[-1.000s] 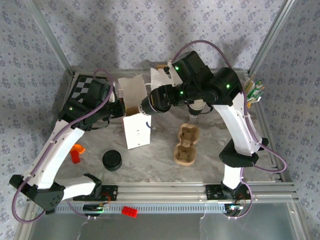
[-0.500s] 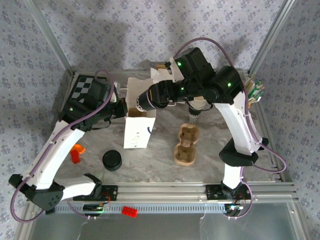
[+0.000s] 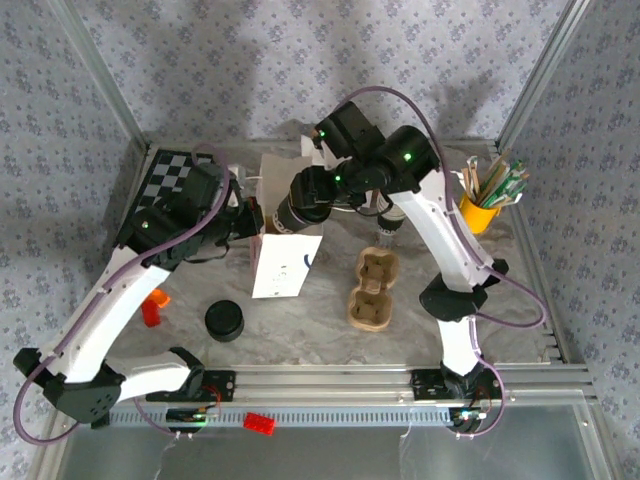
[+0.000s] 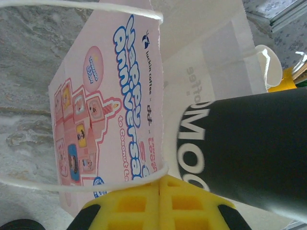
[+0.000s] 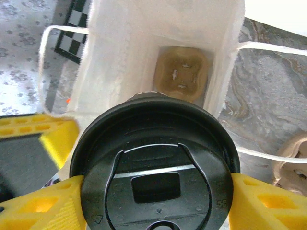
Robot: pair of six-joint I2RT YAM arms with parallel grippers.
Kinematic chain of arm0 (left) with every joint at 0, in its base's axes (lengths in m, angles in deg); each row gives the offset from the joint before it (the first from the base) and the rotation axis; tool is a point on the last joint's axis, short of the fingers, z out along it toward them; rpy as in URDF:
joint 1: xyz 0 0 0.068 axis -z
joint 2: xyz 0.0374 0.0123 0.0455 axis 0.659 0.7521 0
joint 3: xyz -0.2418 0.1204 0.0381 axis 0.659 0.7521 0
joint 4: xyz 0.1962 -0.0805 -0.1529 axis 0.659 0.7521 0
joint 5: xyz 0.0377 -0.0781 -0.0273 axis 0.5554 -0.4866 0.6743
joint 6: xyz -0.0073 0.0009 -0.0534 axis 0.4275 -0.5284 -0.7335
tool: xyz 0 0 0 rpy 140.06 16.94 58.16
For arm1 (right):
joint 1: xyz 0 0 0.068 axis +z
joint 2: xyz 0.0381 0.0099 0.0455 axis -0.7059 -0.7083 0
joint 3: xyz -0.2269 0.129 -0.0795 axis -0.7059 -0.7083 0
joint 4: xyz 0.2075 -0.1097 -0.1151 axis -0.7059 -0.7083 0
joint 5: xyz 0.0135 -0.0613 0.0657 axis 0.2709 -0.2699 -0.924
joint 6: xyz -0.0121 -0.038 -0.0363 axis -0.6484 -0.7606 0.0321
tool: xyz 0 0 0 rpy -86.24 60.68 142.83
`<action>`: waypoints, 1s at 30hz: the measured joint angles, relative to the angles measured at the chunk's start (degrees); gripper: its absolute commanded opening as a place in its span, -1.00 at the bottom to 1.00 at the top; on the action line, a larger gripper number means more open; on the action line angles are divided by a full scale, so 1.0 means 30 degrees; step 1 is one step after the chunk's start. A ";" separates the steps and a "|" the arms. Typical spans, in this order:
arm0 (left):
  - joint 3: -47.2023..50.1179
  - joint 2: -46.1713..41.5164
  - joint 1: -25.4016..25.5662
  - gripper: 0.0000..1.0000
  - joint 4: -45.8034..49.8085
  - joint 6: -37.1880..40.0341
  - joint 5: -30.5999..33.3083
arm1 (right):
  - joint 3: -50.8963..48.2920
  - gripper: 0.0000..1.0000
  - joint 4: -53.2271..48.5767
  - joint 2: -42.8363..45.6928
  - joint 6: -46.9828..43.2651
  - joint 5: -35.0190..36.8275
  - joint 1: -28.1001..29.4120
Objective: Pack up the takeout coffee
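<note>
The takeout coffee (image 5: 156,163) shows its round black lid from above, and my right gripper (image 5: 156,188) is shut on it, a yellow finger (image 5: 268,206) on each side. It hangs over the open mouth of a white paper bag (image 5: 120,57), with a pulp cup holder (image 5: 182,74) on the bag's floor. In the left wrist view the cup's dark band (image 4: 249,148) is beside the bag's pink printed side (image 4: 110,110). My left gripper (image 4: 160,184) is shut on the bag's paper rim. From above, the right gripper (image 3: 300,205) is over the bag (image 3: 285,262) and the left gripper (image 3: 255,215) is at its left rim.
A pulp cup carrier (image 3: 372,290) lies right of the bag. A squat stack of black lids (image 3: 224,320) and an orange piece (image 3: 152,307) sit front left. A yellow cup of sticks (image 3: 482,205) stands at the right, a checkerboard (image 3: 168,178) at back left.
The right arm has lowered the cup a little over the bag's mouth. The bag has shifted a little under the left gripper's hold.
</note>
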 measured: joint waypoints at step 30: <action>0.1829 -0.0124 0.2127 -1.00 -0.2878 -0.2616 0.0699 | 0.0007 0.34 -0.0823 -0.1843 0.0401 0.1603 0.0954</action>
